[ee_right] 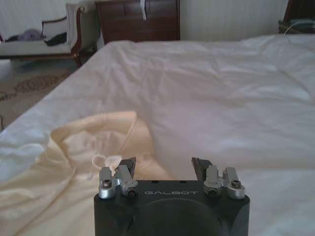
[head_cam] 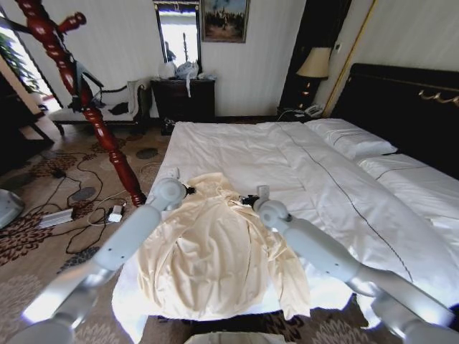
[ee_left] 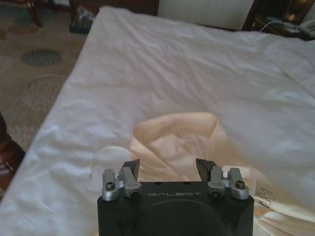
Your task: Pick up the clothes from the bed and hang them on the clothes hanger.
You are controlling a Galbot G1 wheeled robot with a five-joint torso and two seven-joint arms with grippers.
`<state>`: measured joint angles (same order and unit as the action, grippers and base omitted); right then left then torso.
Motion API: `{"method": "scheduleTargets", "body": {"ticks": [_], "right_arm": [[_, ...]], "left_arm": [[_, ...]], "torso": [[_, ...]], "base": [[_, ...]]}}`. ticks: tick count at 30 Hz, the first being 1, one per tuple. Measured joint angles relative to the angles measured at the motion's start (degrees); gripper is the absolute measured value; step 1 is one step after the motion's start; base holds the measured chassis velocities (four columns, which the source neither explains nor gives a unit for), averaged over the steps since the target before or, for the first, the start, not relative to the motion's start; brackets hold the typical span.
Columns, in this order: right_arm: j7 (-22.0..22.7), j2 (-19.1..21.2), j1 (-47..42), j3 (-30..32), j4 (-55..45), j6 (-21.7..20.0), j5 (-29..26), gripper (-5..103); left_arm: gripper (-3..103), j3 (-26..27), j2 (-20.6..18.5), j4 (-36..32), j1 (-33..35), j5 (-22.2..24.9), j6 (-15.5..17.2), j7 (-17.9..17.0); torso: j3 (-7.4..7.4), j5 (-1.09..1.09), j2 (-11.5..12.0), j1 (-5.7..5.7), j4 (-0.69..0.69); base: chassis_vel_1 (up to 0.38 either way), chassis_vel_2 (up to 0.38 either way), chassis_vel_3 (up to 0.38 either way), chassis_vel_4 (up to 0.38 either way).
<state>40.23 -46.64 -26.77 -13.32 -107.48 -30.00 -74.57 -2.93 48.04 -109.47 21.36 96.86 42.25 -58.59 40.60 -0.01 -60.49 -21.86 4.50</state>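
At the far left of the head view the clothes hanger rises off the patterned carpet beside the bed's left edge; its top runs out of the picture, so only one knobbed peg can be made out, and its foot is partly masked by the left arm. Loose cables and a small white box lie on the carpet around its base.

The bed carries a white duvet with a thin dark line running along it, white pillows toward the black headboard on the right. The clothes lie spread at the bed's near edge, close to its near left corner, collar pointing toward the middle of the duvet, one sleeve trailing over the near edge. Both arms cover strips of the garment.

The left gripper hangs above the collar area, jaws spread wide with nothing between them; in its wrist view the cream collar shows through the gap. The right gripper sits just beside the collar's right side, over the line where garment meets duvet, jaws likewise wide apart and empty.

Behind the bed stand a dark dresser with a mirror, a bench against the wall, and a lamp near the headboard.
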Motion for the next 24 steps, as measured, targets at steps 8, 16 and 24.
{"method": "scheduleTargets", "body": {"ticks": [8, 16, 24], "right_arm": [[-4.11, 5.77, -2.78, 11.8, -9.12, 11.42, 8.33, 91], [-10.86, 4.31, -13.94, 33.72, -12.93, 22.1, 8.39, 100], [-11.4, 3.57, -21.45, 40.28, -15.21, 21.96, 9.88, 100]], "left_arm": [[98, 9.41, -21.66, -10.59, -2.0, -6.26, -8.52, 9.81], [100, 19.06, -34.51, -10.34, -3.98, -10.4, -12.74, 10.96], [100, 17.12, -34.99, 0.44, -7.87, -10.49, -11.71, 16.55]], "torso": [[0.01, 0.0, 0.0, -0.02, -0.02], [0.01, -0.01, 0.0, -0.01, -0.05], [0.01, 0.03, 0.0, 0.0, -0.03]], "base": [[0.0, 0.0, 0.0, 0.0], [0.0, 0.0, 0.0, 0.0], [0.0, 0.0, 0.0, 0.0]]}}
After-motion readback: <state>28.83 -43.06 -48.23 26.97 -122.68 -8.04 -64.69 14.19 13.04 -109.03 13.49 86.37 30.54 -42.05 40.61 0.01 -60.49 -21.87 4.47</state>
